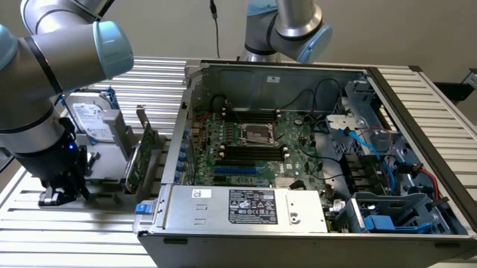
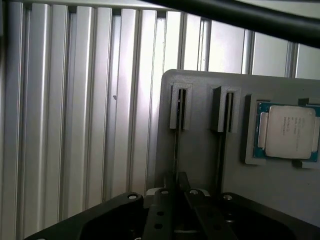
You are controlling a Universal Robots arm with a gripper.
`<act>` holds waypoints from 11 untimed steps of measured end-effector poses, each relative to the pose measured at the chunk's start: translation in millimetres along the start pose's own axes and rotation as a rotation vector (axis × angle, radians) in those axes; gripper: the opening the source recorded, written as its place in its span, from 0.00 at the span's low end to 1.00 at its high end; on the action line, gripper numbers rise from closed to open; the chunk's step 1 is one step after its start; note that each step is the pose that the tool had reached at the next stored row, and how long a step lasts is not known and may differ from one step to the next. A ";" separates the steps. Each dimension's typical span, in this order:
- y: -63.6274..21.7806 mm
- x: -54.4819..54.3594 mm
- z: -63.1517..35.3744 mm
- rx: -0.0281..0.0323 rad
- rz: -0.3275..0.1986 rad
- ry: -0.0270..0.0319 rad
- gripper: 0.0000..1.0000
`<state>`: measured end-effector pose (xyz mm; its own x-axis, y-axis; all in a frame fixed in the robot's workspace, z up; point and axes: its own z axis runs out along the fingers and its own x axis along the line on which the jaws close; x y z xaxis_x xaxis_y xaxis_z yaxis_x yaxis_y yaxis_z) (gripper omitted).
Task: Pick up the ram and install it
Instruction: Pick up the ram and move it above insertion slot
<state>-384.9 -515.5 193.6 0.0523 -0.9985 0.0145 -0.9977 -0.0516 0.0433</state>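
A: Where's the gripper (image 2: 176, 192)?

B: Low over the gray holder (image 2: 200, 150), jaws drawn in tight on the ram (image 2: 176, 145). The ram stands on edge in the groove farther from the CPU (image 2: 290, 132).

A: Firm hold?

B: It looks narrow. The stick is thin, so a pinch off its middle could let it pivot or slide out.

A: Anything else?

B: A lift that isn't straight could bind it in the groove and drag the holder across the table (image 2: 75, 125). And the card (image 1: 142, 162) stands upright between here and the case (image 1: 313, 167) — a low swing would clip it, or knock the ram askew in the jaws.
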 end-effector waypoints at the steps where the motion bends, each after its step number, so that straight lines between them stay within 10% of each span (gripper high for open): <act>1: 0.0 0.0 0.0 0.0000 0.000 0.0000 0.14; 11: 0.0 0.0 0.0 -0.0004 0.015 -0.0007 0.14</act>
<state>-384.9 -515.5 193.6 0.0369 -0.9992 0.0145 -0.9984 -0.0362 0.0435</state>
